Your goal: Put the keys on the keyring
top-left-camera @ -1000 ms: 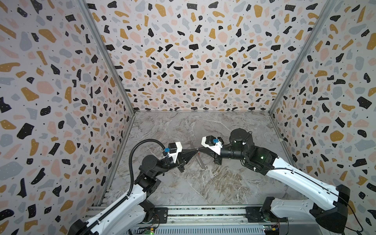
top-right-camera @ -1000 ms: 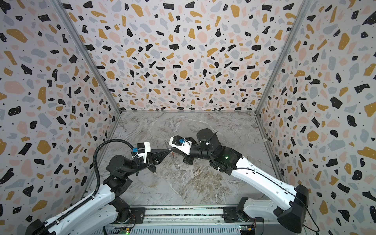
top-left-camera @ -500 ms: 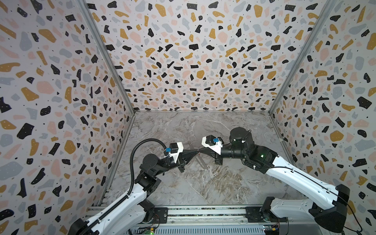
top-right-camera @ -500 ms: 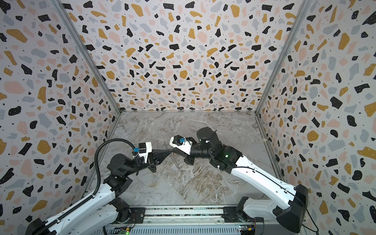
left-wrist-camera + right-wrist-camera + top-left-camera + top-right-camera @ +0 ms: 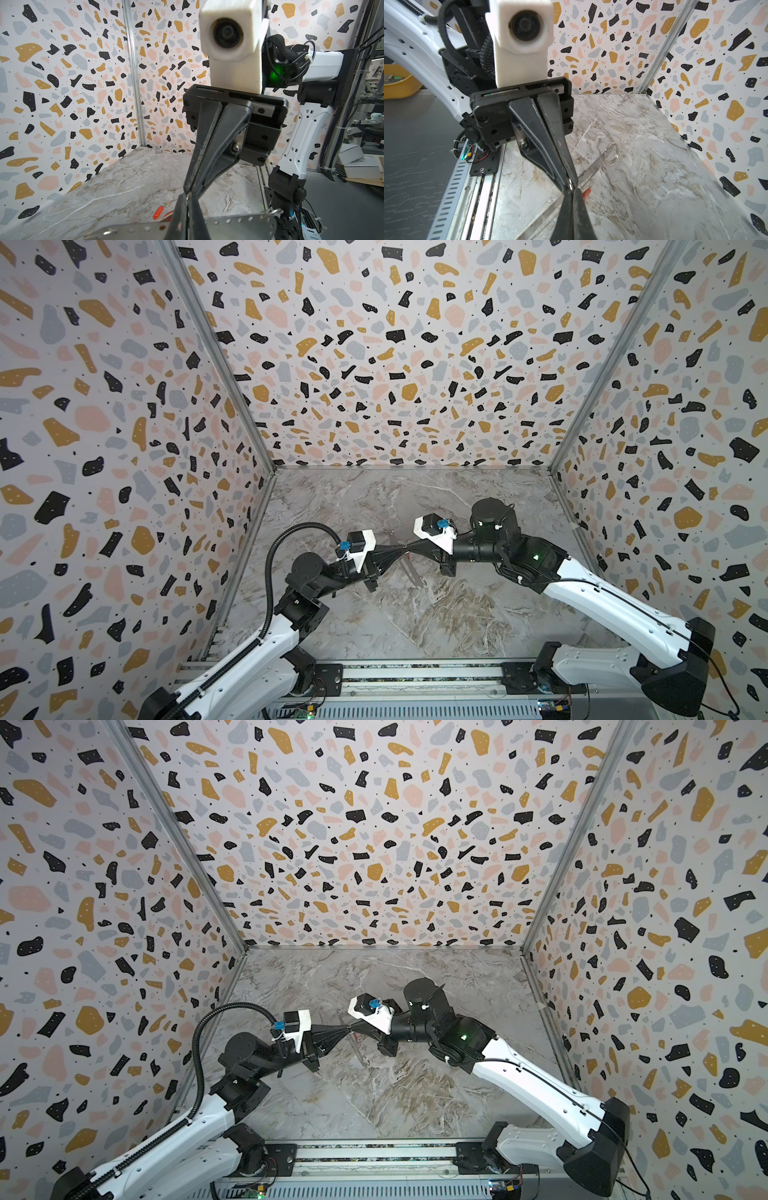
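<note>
Carefully | step: we thread onto the keyring (image 5: 239,225), judging it needs steady, aligned tips | left claw (image 5: 186,200), right claw (image 5: 572,194): both pressed together, tip to tip; what they pinch we cannot tell | keyring: flat dull-grey strip, small holes, just under the tips | one key (image 5: 159,212): red tag, up in the air by the tips

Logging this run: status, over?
Left gripper, right gripper both shut, tip to tip. One red-tagged key up in the air beside keyring, looks unthreaded. Can't tell what is pinched.
</note>
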You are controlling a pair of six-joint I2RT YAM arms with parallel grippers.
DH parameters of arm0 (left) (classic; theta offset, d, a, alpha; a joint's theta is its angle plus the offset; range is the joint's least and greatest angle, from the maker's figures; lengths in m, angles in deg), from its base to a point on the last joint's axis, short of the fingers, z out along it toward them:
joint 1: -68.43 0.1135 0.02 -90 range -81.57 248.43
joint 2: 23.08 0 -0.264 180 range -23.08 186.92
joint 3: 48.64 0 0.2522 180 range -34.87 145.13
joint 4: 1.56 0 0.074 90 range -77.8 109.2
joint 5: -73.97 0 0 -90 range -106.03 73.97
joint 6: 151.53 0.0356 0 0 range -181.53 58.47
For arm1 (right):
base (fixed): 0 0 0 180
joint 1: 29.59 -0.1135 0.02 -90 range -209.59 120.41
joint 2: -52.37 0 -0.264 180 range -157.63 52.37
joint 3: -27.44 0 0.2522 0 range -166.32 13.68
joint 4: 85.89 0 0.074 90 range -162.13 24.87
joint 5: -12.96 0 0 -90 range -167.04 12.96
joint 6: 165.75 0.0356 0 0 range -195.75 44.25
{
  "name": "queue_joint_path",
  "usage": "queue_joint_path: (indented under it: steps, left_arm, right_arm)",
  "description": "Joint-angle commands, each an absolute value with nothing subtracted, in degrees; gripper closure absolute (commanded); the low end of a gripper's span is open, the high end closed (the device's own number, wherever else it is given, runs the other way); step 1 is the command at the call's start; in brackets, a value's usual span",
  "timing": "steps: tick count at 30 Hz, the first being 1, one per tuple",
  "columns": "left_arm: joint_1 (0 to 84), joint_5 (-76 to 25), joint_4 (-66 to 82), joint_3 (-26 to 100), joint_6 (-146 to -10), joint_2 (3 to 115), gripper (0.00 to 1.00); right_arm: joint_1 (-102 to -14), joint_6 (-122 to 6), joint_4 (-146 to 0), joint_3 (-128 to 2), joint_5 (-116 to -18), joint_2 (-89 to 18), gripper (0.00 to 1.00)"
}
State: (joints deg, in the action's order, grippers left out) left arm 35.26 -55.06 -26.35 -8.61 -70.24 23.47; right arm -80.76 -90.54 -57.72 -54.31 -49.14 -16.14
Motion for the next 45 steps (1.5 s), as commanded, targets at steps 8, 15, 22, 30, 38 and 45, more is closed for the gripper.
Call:
queue_joint_path:
  steps: [8, 15, 22, 30, 38, 45]
  left_arm:
    - [34.72, -58.28, -28.06, -4.82, -69.43, 24.06, 1.0]
    - [34.77, -60.04, -27.81, -4.2, -69.32, 24.62, 1.0]
    - [34.77, -61.14, -27.35, -3.59, -69.12, 25.35, 1.0]
    - [34.76, -61.12, -27.31, -3.76, -69.06, 24.76, 1.0]
    - [34.73, -61.29, -27.52, -3.85, -69.18, 24.54, 1.0]
    - [34.72, -61.58, -27.57, -3.95, -69.34, 24.47, 1.0]
  right_arm:
    - [-79.44, -90.12, -58.26, -54.41, -45.37, -13.72, 0.73]
    - [-79.17, -91.43, -56.52, -54.22, -42.98, -14.01, 0.74]
    - [-78.98, -91.82, -55.76, -54.28, -42.5, -14.14, 0.88]
    - [-78.23, -91.22, -55.91, -52.97, -43.14, -13.2, 0.86]
    - [-77.94, -91.14, -55.92, -52.76, -42.89, -13.28, 0.82]
    - [-77.68, -91.05, -56.0, -53.07, -42.55, -13.58, 0.9]
